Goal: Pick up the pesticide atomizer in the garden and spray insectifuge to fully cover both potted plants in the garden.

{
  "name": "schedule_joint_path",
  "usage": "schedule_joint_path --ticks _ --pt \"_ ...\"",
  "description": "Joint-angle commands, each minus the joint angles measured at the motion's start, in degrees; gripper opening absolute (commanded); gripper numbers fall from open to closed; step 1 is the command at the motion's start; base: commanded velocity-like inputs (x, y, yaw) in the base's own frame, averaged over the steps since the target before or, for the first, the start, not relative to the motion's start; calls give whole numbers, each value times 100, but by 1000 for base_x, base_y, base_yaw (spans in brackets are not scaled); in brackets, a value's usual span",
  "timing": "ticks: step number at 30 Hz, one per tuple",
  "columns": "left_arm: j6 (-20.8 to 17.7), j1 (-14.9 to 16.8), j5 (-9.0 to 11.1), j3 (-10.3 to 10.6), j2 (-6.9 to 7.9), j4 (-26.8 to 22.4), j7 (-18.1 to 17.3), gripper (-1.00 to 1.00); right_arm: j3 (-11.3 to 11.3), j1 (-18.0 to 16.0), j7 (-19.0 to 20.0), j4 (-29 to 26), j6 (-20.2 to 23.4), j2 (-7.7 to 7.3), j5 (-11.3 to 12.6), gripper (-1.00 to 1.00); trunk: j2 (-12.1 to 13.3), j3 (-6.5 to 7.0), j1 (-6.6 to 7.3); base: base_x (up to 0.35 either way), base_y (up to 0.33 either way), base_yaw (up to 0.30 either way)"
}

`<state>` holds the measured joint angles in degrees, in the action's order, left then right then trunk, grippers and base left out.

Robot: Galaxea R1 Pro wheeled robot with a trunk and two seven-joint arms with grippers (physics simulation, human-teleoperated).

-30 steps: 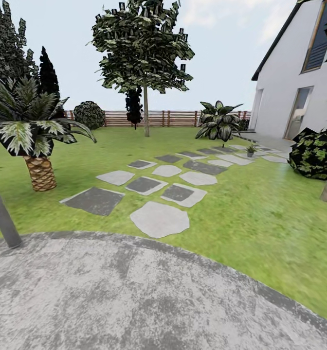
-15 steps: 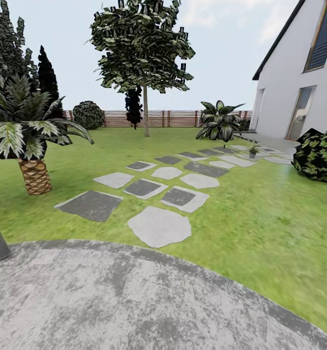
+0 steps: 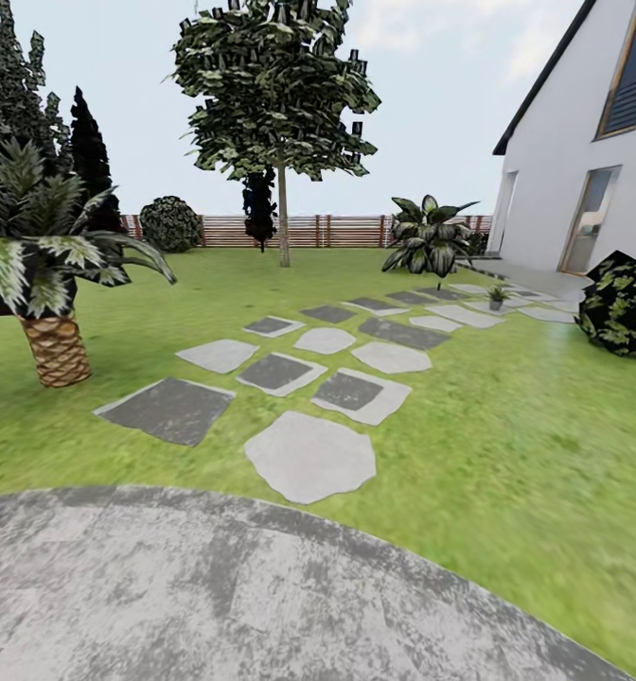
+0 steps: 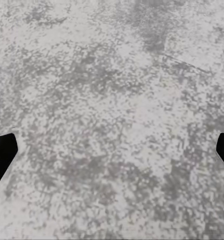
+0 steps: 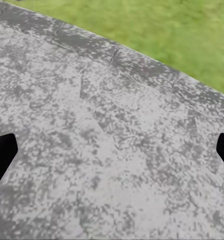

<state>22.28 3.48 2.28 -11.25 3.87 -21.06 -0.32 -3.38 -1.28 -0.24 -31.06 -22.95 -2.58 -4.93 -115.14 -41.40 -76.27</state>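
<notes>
Looking across round paving (image 3: 261,586) and lawn (image 3: 507,416), the head view finds one potted plant (image 3: 496,296) far off on the stone slabs (image 3: 309,454) near the house (image 3: 583,180), while both grippers (image 4: 112,155) (image 5: 112,155) hang spread wide above paving.

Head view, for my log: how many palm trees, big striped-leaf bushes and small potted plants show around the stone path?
Palm tree: 1
Big striped-leaf bush: 1
Small potted plant: 1
Total: 3
</notes>
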Motion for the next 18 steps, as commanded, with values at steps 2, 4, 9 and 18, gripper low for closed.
schedule_joint_path --ticks 2,4,9,18 --pt "19 4 23 -1 0 5 -3 100 -22 -3 -2 3 -17 3 -52 100 -2 -6 -3 339 0 0" --pt "19 4 24 0 0 5 -3 100 -22 -3 -2 3 -17 3 -52 100 -2 -6 -3 339 0 0" --pt "20 4 20 0 0 5 -3 100 -22 -3 -2 3 -17 3 -52 100 -2 -6 -3 339 0 0" --pt "20 4 25 -1 0 5 -3 100 -22 -3 -2 3 -17 3 -52 100 -2 -6 -3 339 0 0"
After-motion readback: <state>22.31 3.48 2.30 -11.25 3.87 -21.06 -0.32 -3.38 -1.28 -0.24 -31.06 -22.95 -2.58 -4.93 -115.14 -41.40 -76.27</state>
